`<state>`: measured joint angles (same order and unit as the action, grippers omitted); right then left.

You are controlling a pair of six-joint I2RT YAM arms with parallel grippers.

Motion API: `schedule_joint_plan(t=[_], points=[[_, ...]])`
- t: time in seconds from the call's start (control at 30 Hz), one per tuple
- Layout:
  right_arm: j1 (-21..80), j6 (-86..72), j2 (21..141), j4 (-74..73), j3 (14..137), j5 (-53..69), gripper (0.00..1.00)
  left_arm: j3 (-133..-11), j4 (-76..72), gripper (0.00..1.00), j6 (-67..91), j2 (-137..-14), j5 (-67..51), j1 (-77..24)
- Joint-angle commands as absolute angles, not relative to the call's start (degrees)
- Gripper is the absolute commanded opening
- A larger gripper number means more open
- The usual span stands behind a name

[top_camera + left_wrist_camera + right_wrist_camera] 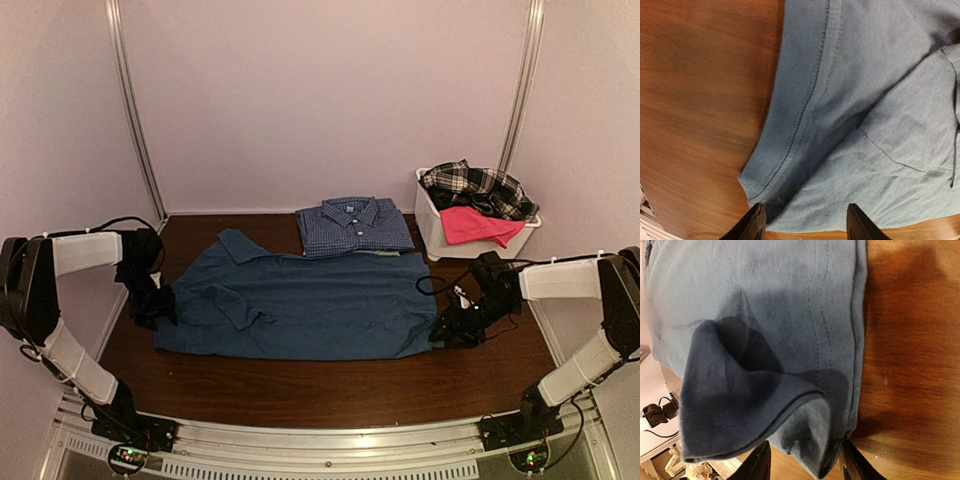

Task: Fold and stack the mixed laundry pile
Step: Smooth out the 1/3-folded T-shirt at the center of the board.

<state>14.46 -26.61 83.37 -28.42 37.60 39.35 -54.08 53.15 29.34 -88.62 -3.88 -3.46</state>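
Dim, purplish light, grainy overhead view bowed at its edges, wrist views slightly soft

1. No legible text, numbers or brand marks in any of the 3 views.
2. Small neck label (352,207) inside the collar of the folded checked shirt (355,230): a pale patch, too small to read.

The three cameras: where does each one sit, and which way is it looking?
Top external: above and behind the arms, looking down on the table, both arms showing, blue shirt between them.
Left wrist: on the left arm, looking down its fingers at the shirt's hem corner.
Right wrist: on the right arm, looking past its fingers at a rumpled shirt corner.
Shared: all three show the blue shirt on the brown table.
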Motion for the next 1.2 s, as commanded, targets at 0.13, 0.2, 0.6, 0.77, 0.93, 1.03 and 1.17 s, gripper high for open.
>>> schedule_joint_plan(t=[0.13, 0.2, 0.6, 0.77, 0.93, 1.03, 1.17], points=[[15.2, -22.8, 81.1, -35.5, 42.9, 33.2, 0.48, -55.2, 51.7, 0.57, 23.0, -90.0, -3.5, -2.9], [15.3, -22.7, 83.2, -34.5, 42.9, 35.4, 0.46, -55.3, 51.0, 0.57, 21.7, -90.8, -4.3, -3.0], [16.2, -22.3, 87.2, -32.4, 42.6, 39.0, 0.33, -56.3, 49.1, 0.43, 17.2, -95.2, -6.8, -2.9], [16.2, -21.6, 87.3, -33.8, 43.1, 38.4, 0.22, -56.9, 50.4, 0.29, 17.4, -97.1, -7.1, -2.9], [16.2, -21.2, 87.1, -34.3, 42.8, 37.9, 0.18, -57.3, 51.5, 0.22, 17.7, -97.2, -7.9, -2.9], [16.2, -21.1, 87.1, -34.9, 42.9, 37.7, 0.08, -57.4, 52.3, 0.17, 17.5, -97.1, -7.7, -2.9], [16.1, -20.9, 86.3, -38.7, 44.4, 35.6, 0.00, -58.2, 55.4, 0.00, 18.2, -96.6, -5.1, -2.9]])
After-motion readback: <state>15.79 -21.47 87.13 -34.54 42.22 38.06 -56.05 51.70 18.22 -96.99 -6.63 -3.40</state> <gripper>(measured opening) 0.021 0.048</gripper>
